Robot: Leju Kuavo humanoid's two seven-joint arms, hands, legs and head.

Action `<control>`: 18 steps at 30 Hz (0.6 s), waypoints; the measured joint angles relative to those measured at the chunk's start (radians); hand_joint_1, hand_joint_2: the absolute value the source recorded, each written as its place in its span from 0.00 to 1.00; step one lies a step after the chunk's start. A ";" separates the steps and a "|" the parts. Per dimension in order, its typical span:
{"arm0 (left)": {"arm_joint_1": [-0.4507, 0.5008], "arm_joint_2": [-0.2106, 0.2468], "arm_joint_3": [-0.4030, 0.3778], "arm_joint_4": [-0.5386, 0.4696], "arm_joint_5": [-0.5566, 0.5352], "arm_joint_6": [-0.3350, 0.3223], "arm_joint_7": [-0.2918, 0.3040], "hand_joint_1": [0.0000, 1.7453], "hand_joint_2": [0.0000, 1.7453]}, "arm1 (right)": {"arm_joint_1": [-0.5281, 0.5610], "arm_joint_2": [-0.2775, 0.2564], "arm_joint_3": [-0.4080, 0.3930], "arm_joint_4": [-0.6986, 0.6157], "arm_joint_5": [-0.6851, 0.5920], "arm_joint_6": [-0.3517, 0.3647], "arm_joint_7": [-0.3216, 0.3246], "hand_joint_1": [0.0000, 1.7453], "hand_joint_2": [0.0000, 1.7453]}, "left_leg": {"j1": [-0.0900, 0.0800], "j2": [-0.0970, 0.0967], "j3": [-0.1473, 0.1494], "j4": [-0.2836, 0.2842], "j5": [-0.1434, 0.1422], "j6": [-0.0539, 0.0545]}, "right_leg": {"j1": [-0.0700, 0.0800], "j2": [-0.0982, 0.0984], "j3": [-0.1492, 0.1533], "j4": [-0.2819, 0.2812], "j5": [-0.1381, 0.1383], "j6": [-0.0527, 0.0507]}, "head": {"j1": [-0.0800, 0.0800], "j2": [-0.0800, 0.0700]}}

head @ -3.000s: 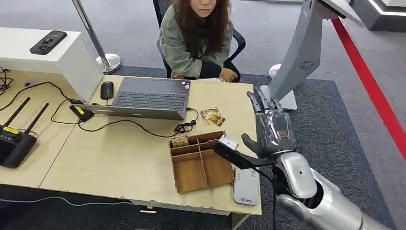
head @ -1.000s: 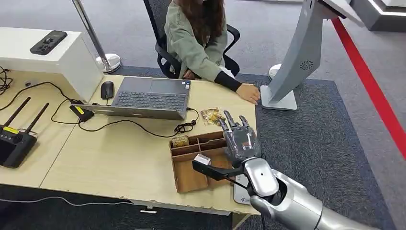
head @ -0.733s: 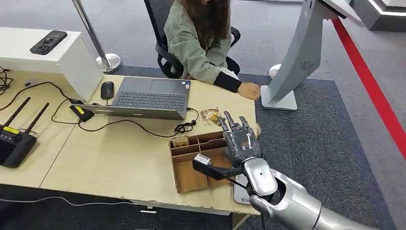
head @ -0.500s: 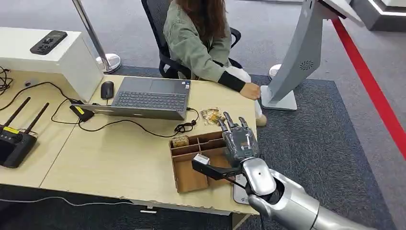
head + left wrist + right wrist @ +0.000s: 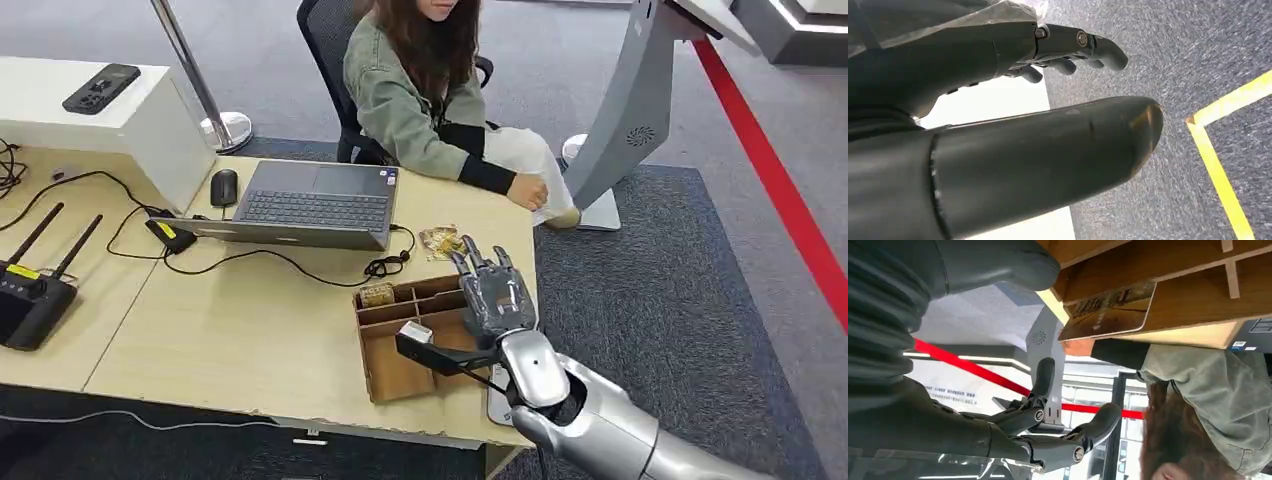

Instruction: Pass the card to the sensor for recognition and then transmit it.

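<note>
The right hand point(image 5: 497, 295) hovers with fingers spread wide, empty, over the tray point(image 5: 392, 372) near the bench's front right corner. The card point(image 5: 1108, 312) stands in a tray slot: thin, stiff, light, likely slippery; pinch its top edge.

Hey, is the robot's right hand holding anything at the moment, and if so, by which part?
Nothing. The right hand hovers over the wooden organizer tray with its fingers spread; the card lies apart from them.
</note>
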 joint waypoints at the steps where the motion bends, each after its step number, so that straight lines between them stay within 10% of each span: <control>1: 0.000 -0.001 0.000 0.000 0.000 0.000 0.000 0.00 0.00 | 0.000 0.003 0.000 0.003 0.000 0.000 0.000 0.26 1.00 | 0.000 0.000 0.000 0.000 0.000 0.000 | 0.000 0.000 0.000 0.000 0.000 0.000 | 0.000 0.000; 18: -0.001 -0.003 0.000 0.000 -0.003 -0.012 0.000 0.00 0.00 | -0.012 0.047 0.000 0.066 0.000 -0.006 -0.027 0.27 1.00 | 0.000 0.000 0.000 0.000 0.000 0.000 | 0.000 0.000 0.000 0.000 0.000 0.000 | 0.000 0.000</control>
